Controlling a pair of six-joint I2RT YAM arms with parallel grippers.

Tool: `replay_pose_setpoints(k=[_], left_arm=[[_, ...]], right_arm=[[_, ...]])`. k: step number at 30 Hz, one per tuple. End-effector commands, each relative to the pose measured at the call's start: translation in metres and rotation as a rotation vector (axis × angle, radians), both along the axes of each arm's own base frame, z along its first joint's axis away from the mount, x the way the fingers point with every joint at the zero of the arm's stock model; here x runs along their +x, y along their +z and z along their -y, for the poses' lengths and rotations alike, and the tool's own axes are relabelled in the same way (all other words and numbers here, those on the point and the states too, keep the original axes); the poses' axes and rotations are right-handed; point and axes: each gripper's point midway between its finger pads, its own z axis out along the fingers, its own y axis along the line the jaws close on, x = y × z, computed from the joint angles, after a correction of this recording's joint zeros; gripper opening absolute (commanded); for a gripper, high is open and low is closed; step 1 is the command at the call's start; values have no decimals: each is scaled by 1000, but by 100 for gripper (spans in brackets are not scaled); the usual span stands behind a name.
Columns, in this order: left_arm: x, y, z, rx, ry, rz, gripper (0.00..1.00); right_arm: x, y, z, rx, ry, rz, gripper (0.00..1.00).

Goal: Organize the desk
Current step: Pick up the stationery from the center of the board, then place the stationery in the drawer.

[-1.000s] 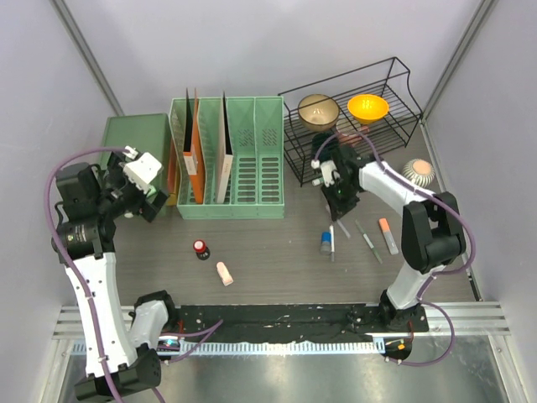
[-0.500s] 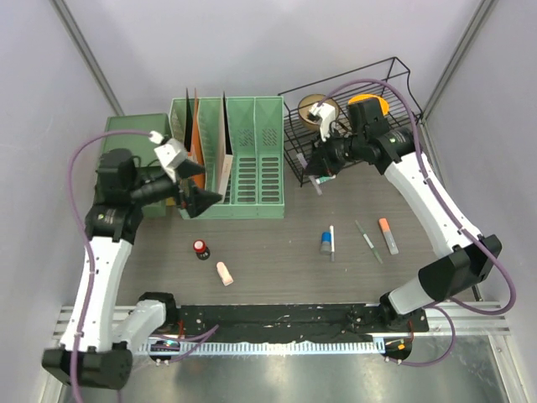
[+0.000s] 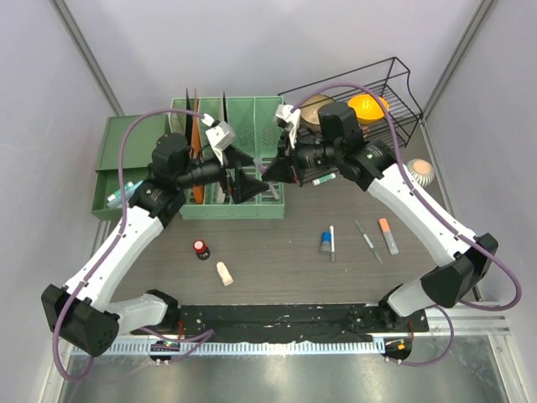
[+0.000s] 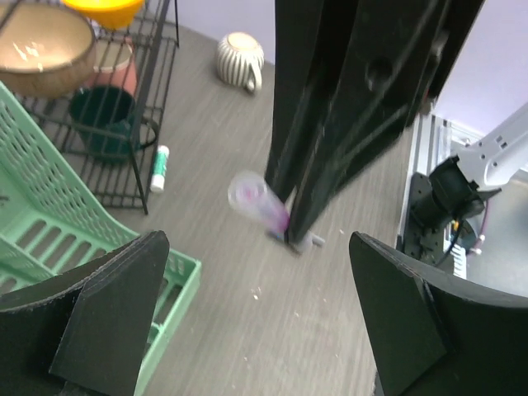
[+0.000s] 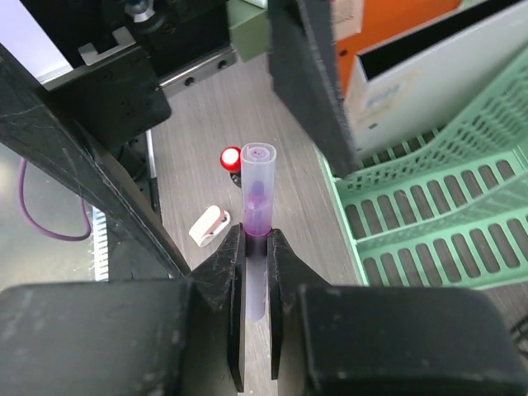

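Desk point(image 3: 277, 252): large flat dark grey-brown wood-grain tabletop, lying beneath both arms. It is judged rigid and fixed, not a thing to be gripped; only the loose items on it are to be taken hold of

Item in hand: slim translucent plastic tube with a purple core point(image 5: 256, 194). It is pinched near the middle of its barrel by the right gripper point(image 3: 275, 168) and held above the desk, near the green slotted plastic file rack point(image 3: 262, 117). It is judged light, stiff, smooth and round, so slip or roll in the jaws is to be expected. The bare upper half is judged the place for a second hold

Left gripper point(image 3: 250, 178): fingers are spread wide, nothing is held; the tube is ahead of the gap, untouched

Views: the pinch point is shown clearly only from the right wrist. The wide left gap is shown clearly from the right wrist and from the left wrist, where the tube is blurred. The orange-tipped white marker point(image 3: 387, 236), lying on the desk at right, is seen only from the top
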Motion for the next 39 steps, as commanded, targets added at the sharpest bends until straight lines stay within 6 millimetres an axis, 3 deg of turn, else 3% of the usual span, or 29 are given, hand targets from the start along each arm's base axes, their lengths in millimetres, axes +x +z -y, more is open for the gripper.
replay_pose_setpoints(k=[1, 7, 14, 22, 30, 36, 39], left_arm=[[3, 45, 5, -88, 16, 153, 97], [0, 57, 3, -98, 18, 181, 93], [-3, 64, -3, -76, 37, 212, 76], [-13, 69, 4, -112, -36, 180, 57], [-13, 70, 13, -145, -90, 138, 52], [-14, 65, 16, -157, -108, 112, 38], [-16, 64, 16, -158, -112, 107, 26]], right_arm=[[-16, 27, -8, 83, 49, 59, 1], [-25, 23, -7, 80, 60, 58, 1], [-30, 27, 4, 74, 29, 104, 1], [-34, 23, 4, 74, 42, 91, 1], [-32, 22, 0, 81, 53, 76, 2], [-31, 24, -1, 86, 54, 73, 2], [-31, 22, -2, 83, 55, 68, 3]])
